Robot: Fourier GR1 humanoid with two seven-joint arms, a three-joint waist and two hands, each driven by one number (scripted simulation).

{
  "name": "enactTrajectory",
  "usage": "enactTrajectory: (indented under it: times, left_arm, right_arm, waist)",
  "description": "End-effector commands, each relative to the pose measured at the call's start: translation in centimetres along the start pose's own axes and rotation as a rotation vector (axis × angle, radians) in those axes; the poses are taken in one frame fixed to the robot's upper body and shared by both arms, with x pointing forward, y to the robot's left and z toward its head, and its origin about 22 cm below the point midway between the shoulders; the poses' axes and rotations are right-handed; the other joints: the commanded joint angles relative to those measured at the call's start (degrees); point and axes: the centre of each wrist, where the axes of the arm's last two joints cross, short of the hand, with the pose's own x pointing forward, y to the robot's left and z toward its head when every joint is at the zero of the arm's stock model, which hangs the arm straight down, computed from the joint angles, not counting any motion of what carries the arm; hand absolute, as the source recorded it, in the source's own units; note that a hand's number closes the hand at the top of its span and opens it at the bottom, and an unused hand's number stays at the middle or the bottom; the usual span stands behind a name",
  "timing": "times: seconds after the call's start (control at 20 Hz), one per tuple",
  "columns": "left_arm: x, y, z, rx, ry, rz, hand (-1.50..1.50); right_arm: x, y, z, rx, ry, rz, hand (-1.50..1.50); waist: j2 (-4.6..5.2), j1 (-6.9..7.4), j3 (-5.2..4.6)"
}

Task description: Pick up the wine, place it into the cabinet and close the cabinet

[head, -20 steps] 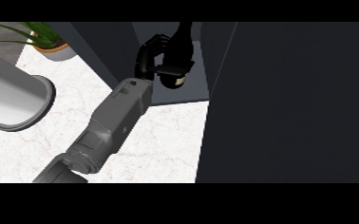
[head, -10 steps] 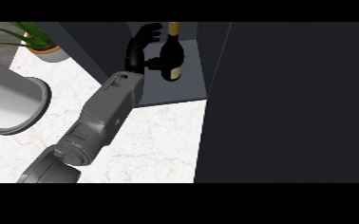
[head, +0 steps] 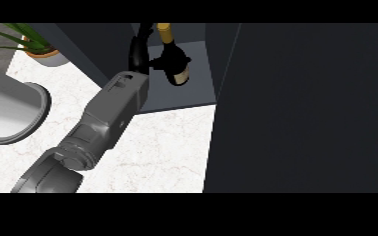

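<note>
Wine, a dark glass bottle (head: 177, 69) with a yellow-capped neck, sits inside the open dark grey cabinet (head: 199, 95) at the far side of the white marble counter (head: 162, 145), your left hand (head: 151, 55) open beside it. You've got it in; drawing your hand out and closing the cabinet remain. Your right hand is out of sight.

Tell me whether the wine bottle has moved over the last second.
Yes. The wine bottle has gone deeper into the cabinet, farther from its front edge.
</note>
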Motion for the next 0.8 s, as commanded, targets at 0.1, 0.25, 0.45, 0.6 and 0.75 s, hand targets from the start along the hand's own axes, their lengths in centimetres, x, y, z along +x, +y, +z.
enactTrajectory:
  times: [0.1, 0.25, 0.45, 0.6, 0.75]
  left_arm:
    - [1.7, 1.7, -1.8, -0.072, -0.069, 0.095, -1.50]
    - [1.8, -0.4, -0.9, -0.096, -0.067, 0.191, -1.50]
    - [3.7, -1.5, -1.3, -0.146, -0.124, 0.293, 1.50]
    - [3.7, -2.0, -1.0, -0.194, -0.136, 0.375, 1.50]
    - [3.6, -2.6, -0.6, -0.265, -0.149, 0.403, -1.50]
  right_arm:
    - [2.5, -0.2, 0.9, 0.007, -0.010, -0.091, -1.50]
    - [3.3, 0.0, 1.0, 0.015, -0.021, -0.093, -1.50]
    - [3.5, -0.5, 1.0, 0.011, -0.005, -0.070, -1.50]
    - [3.6, -0.5, 1.3, 0.008, 0.003, -0.072, -1.50]
    - [4.4, -0.6, 1.2, -0.002, 0.007, -0.073, -1.50]
  waist:
    - [-0.26, 0.72, 0.06]
    - [-0.52, 1.17, -0.04]
    - [-0.67, 1.46, -0.01]
    - [-1.12, 2.18, 0.06]
    - [-1.20, 3.34, 0.01]
